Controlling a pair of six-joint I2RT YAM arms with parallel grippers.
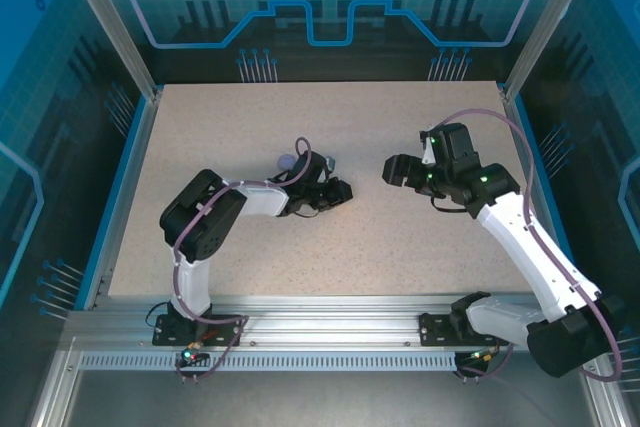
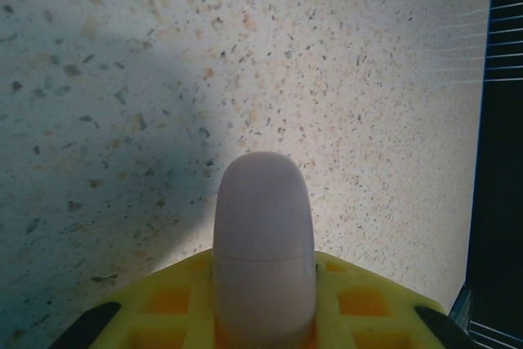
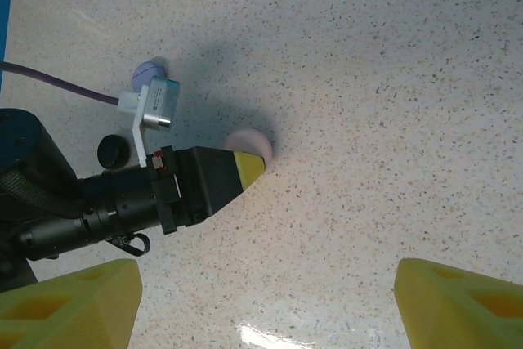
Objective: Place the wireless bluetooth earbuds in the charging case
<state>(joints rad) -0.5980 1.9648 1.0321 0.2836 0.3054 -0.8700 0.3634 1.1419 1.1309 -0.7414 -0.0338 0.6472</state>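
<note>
At mid-frame the left gripper (image 1: 342,190) is clamped tight on a pale pink case (image 2: 263,234). The right gripper (image 1: 390,169) gapes wide, holding nothing.

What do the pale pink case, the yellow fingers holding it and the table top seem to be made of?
The pale pink case: probably moulded plastic with a satin finish; smooth rounded shell, a thin seam, soft highlights.
The yellow fingers: likely matte plastic; flat colour, moulded square pockets.
The table top: speckled and stone-like, perhaps laminate; a glossy glare spot shows in the right wrist view.
</note>
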